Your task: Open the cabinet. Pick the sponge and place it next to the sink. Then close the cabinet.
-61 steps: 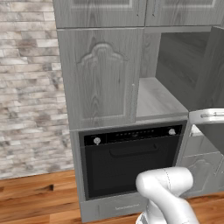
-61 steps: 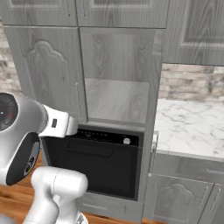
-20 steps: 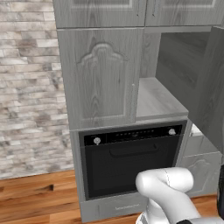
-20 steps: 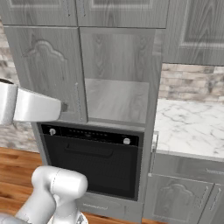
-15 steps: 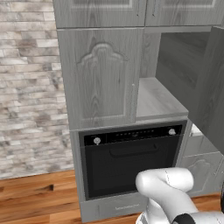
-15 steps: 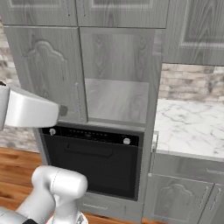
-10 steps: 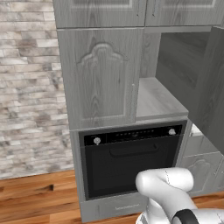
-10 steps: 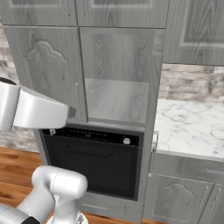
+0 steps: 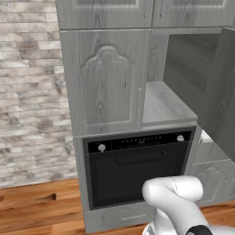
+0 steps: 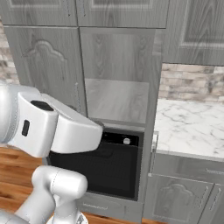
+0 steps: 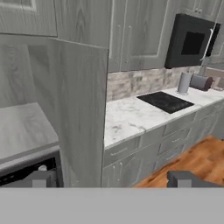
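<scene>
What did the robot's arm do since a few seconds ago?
The white arm swung across the right base view: it moved away toward the left edge, then came back bigger in front of the oven. It took hold of nothing. The cabinet stayed the same: its left door shut, its right door open, its shelf bare.

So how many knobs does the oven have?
2. One knob sits at the left end of the oven control strip, the other knob at the right end. In the right base view the arm covers the left end.
</scene>
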### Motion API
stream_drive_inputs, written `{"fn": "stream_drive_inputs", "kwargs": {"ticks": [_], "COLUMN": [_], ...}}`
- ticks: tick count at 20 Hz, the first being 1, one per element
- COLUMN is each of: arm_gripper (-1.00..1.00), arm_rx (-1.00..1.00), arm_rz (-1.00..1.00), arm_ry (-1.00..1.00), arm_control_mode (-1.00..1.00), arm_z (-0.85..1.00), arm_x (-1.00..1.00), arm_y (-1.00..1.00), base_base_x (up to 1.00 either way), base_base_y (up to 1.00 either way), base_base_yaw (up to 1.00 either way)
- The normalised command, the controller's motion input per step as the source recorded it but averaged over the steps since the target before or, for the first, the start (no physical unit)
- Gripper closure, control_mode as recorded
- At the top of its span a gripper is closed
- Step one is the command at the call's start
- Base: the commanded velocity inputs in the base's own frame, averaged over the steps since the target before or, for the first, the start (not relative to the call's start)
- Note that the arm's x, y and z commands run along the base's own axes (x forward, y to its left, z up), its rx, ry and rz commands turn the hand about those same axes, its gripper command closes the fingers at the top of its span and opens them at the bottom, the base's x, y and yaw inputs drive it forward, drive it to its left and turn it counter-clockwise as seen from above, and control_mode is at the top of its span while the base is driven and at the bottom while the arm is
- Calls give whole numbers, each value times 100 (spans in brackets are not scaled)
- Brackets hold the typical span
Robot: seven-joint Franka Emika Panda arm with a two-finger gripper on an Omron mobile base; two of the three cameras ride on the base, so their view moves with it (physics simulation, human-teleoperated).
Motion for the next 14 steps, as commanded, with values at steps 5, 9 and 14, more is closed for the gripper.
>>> {"fn": "stream_drive_inputs", "kwargs": {"ticks": [5,9,14], "arm_gripper": [-100,-100,-100], "arm_rx": [0,0,8], "arm_rz": [-1,-1,0], "arm_ry": [-3,-4,-11], "arm_control_mode": [-100,-100,-100], "arm_z": [-8,-10,-24], "arm_x": [0,0,0], "arm_y": [-38,-34,-23], "base_base_x": [0,0,0], "base_base_y": [0,0,0], "base_base_yaw": [0,0,0]}}
